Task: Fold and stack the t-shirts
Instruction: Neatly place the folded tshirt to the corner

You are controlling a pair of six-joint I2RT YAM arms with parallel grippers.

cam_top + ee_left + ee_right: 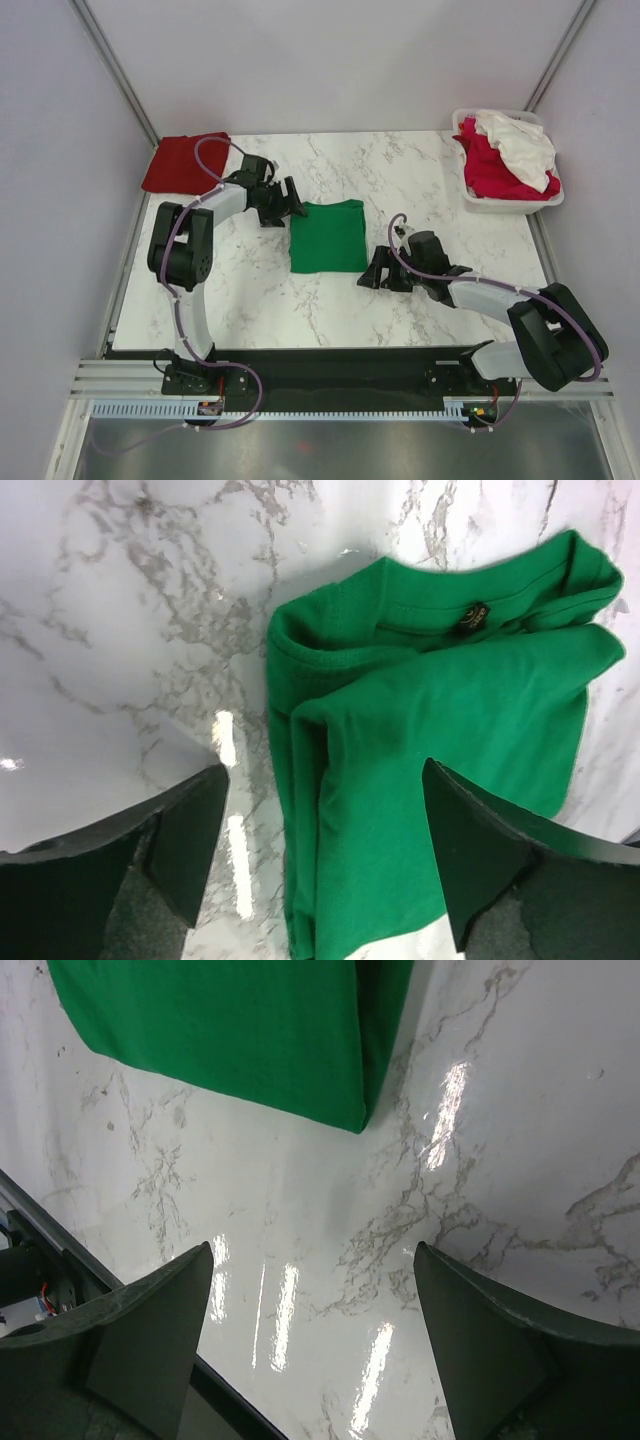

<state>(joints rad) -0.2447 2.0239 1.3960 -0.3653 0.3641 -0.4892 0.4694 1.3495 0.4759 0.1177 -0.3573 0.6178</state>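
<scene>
Green t-shirt (328,236) lies folded to a near-square at mid desk (250,290), flat, touching neither arm. Left pincer (291,204) hangs just beside its far-left corner, jaws wide and nothing between them; the left wrist view looks down past both fingers onto the collar end and the doubled left edge. Right pincer (385,274) sits near the shirt's near-right corner, jaws likewise wide and empty, only bare marble between them. Dark red t-shirt (185,162) is folded at the far-left corner of the desk, well apart from the green one. Crimson-pink t-shirt (488,168) and white t-shirt (522,146) are heaped unfolded in the basket (510,207) at far right. Judgement: the fold looks done and the transfer onto the dark red shirt not yet done. Risks from here: the layers along the left edge are uneven and the collar ridge stands proud, so a pinch may catch only the top ply and the bundle would peel open on the lift. A one-sided lift would let the free half sag and drag. The dark red shirt lies close to the desk edge, so a hard placement could shove it off. In the basket the two shirts overlap, and pulling one may haul the other out.
</scene>
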